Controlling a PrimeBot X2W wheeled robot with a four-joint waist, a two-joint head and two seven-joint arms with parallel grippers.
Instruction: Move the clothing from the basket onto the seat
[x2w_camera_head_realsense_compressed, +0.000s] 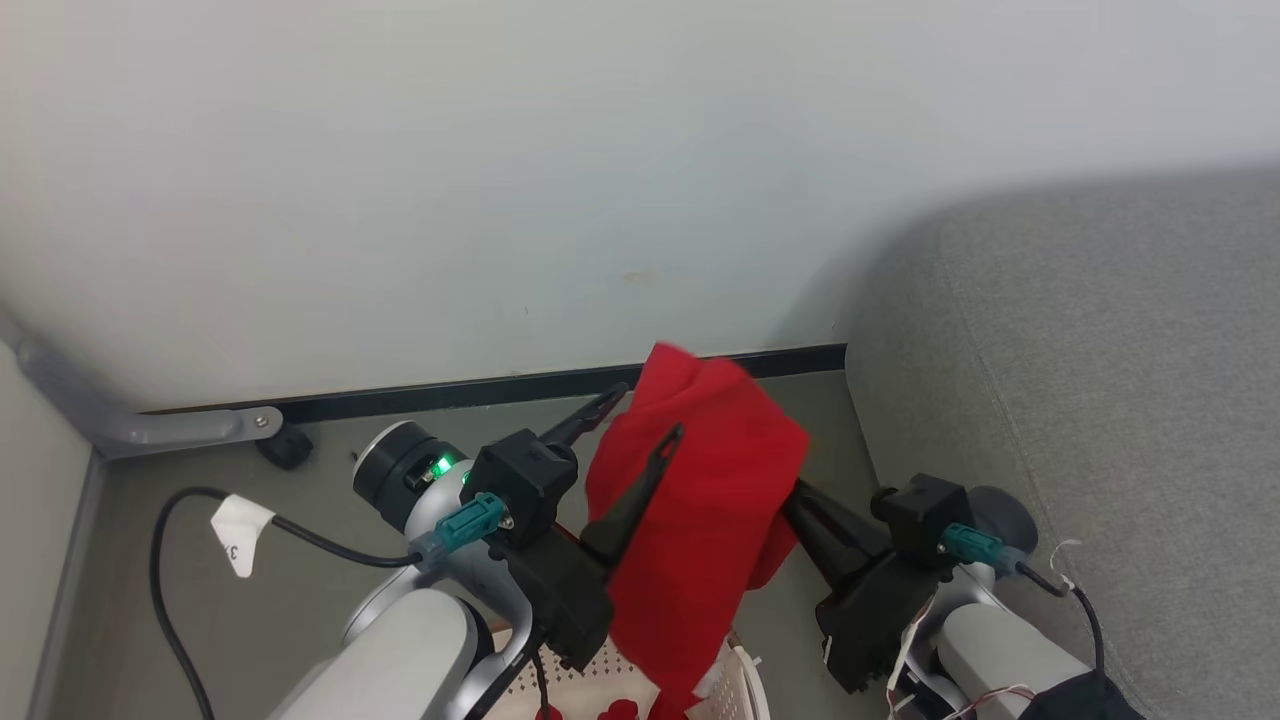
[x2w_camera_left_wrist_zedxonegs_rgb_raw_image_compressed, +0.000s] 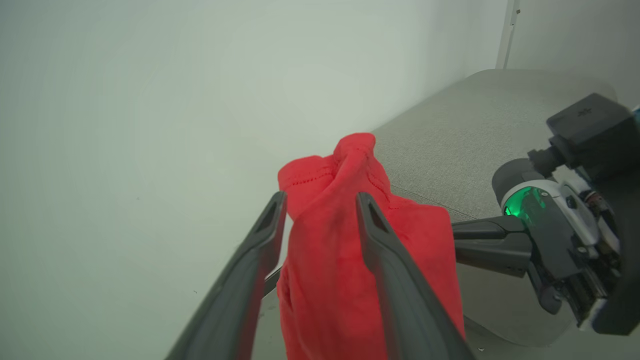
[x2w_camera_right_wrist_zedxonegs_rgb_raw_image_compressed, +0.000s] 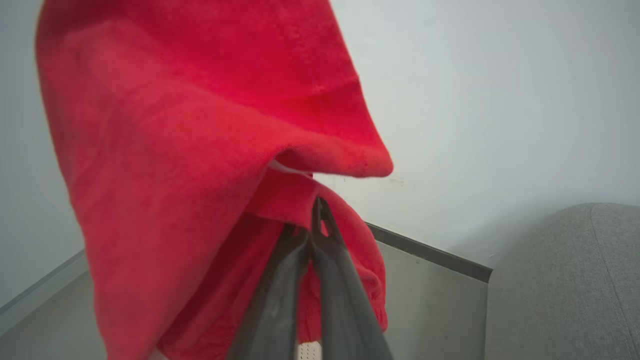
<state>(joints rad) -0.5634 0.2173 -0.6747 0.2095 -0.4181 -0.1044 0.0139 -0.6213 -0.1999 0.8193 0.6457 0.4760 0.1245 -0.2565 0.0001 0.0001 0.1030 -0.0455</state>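
A bright red garment (x2w_camera_head_realsense_compressed: 700, 500) hangs in the air in the middle of the head view, bunched and drooping down to the basket (x2w_camera_head_realsense_compressed: 745, 672), of which a white perforated corner shows at the bottom edge. More red clothing (x2w_camera_head_realsense_compressed: 612, 711) peeks from inside it. My right gripper (x2w_camera_right_wrist_zedxonegs_rgb_raw_image_compressed: 316, 220) is shut on a fold of the lifted garment (x2w_camera_right_wrist_zedxonegs_rgb_raw_image_compressed: 200, 150). My left gripper (x2w_camera_left_wrist_zedxonegs_rgb_raw_image_compressed: 320, 200) has its fingers apart, with the red fabric (x2w_camera_left_wrist_zedxonegs_rgb_raw_image_compressed: 340, 260) lying between them. The light grey seat (x2w_camera_head_realsense_compressed: 1100, 380) rises at the right, close beside my right arm.
A pale wall with a black baseboard (x2w_camera_head_realsense_compressed: 480, 390) stands right behind the garment. Over the grey floor at the left hangs a black cable with a white tag (x2w_camera_head_realsense_compressed: 240, 535), attached to my left arm, and on the floor is a grey metal bracket (x2w_camera_head_realsense_compressed: 160, 425).
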